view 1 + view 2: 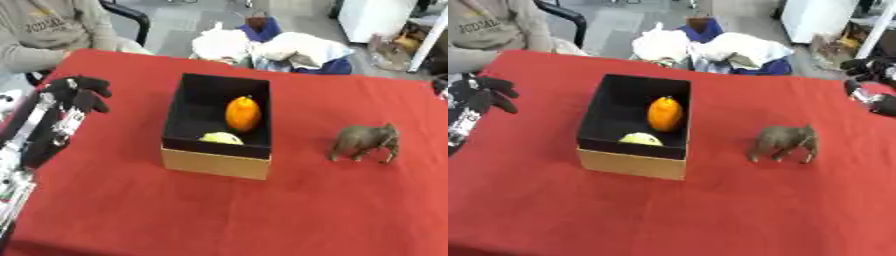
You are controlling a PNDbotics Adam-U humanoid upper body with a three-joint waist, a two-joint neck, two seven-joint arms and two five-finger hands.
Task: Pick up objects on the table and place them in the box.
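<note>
Two things, an orange fruit and a yellow piece, are already held in the box. One elephant is left on the surface at 3 o'clock. The left hand is curled, empty; the right hand is open, empty.

The worktop wears a plain red cloth. The box is tan cardboard outside and black inside. In it sit an orange fruit-like object and a pale yellow object (its shape is unclear). The toy elephant is a dull brown-grey. The left hand is black, its forearm black with silver parts.
</note>
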